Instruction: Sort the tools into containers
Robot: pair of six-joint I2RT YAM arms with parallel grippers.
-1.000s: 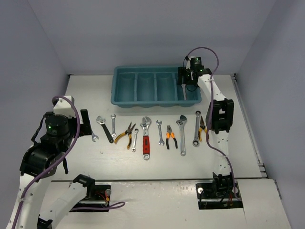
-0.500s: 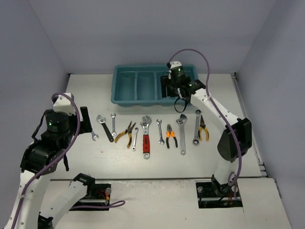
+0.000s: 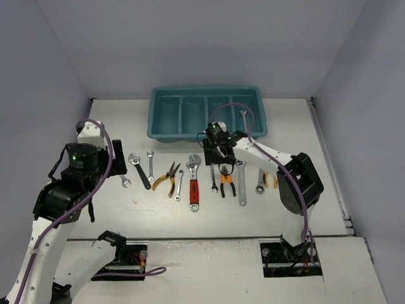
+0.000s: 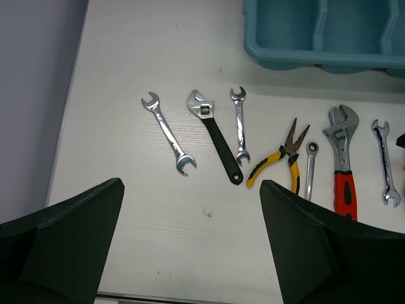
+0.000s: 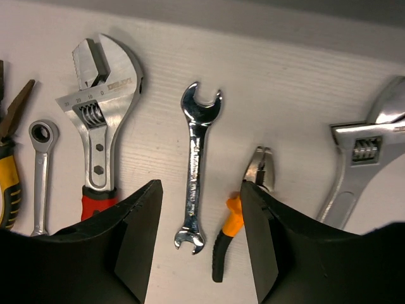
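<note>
- Jaws of the right gripper [image 5: 199,244] are spread and empty, low over a small spanner [image 5: 196,168] and orange pliers [image 5: 229,223], with the red-handled wrench [image 5: 101,107] beside.
- Jaws of the left gripper [image 4: 190,247] are spread wide and empty, above the table [image 4: 126,63] near a double-ended spanner [image 4: 168,133] and black wrench [image 4: 215,136].
- Teal tray [image 3: 205,92] sits at the far side with one silver spanner [image 3: 244,120] in the rightmost compartment; the other tools lie in a row in front.
</note>
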